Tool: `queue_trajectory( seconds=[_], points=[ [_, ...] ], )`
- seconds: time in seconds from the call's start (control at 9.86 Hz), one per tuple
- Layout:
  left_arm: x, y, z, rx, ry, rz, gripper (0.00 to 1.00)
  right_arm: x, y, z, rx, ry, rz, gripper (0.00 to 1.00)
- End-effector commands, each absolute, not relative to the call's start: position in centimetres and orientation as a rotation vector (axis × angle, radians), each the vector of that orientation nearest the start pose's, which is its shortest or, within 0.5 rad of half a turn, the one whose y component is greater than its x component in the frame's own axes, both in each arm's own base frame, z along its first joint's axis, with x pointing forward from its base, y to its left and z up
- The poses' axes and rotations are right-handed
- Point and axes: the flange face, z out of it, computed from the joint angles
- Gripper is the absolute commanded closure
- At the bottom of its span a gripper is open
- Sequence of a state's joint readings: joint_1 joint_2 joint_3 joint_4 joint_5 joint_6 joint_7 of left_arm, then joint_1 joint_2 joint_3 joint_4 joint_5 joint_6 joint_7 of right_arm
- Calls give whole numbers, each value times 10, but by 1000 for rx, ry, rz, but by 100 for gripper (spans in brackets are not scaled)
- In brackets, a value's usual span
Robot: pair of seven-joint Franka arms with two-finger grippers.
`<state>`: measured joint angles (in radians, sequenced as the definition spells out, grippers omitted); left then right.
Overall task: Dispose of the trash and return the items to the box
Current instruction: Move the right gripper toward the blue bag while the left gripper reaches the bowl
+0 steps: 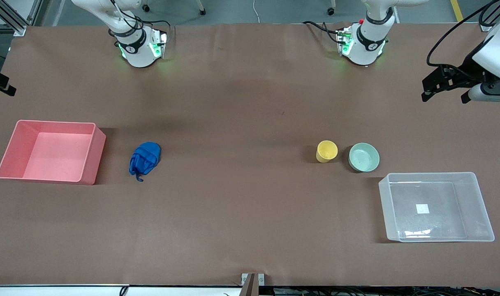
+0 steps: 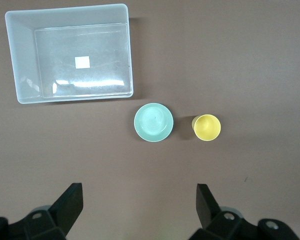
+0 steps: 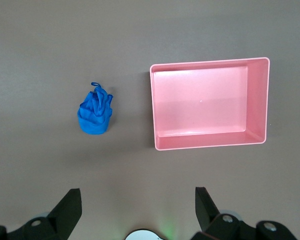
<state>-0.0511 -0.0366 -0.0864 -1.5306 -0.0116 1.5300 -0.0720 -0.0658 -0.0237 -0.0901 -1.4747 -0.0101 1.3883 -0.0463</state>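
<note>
table [image 1: 250, 230] held everything sorted by end: blue trash wad [image 1: 144, 158] just beside the pink bin [image 1: 87, 168] at the right arm's end; yellow cup [image 1: 327, 151] and mint bowl [image 1: 364, 156] near the clear box [image 1: 480, 205] at the left arm's. left gripper [image 2: 139, 205] and right gripper [image 3: 137, 202] hung wide open, empty, waiting high above. nothing blocked either.
</note>
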Motion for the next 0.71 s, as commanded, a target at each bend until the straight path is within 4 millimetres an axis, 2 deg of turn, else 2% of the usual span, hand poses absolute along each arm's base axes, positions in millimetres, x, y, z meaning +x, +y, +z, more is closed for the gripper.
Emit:
queue_trajectory(
  seconds=[0.0, 0.2, 0.41, 0.51, 0.61],
  points=[
    [537, -75, 642, -3142, 128, -7, 0, 519, -84, 669, -3126, 168, 100, 0],
    [541, -76, 641, -3142, 128, -4, 0, 519, -84, 668, -3124, 167, 105, 0],
    [550, -78, 629, -3146, 106, 8, 0, 519, -81, 667, -3124, 160, 117, 0],
    [553, -77, 625, -3149, 113, -13, 0, 523, -70, 663, -3125, 127, 119, 0],
    [560, -77, 614, -3150, 106, 4, 0, 535, -48, 651, -3131, 60, 122, 0]
  ],
)
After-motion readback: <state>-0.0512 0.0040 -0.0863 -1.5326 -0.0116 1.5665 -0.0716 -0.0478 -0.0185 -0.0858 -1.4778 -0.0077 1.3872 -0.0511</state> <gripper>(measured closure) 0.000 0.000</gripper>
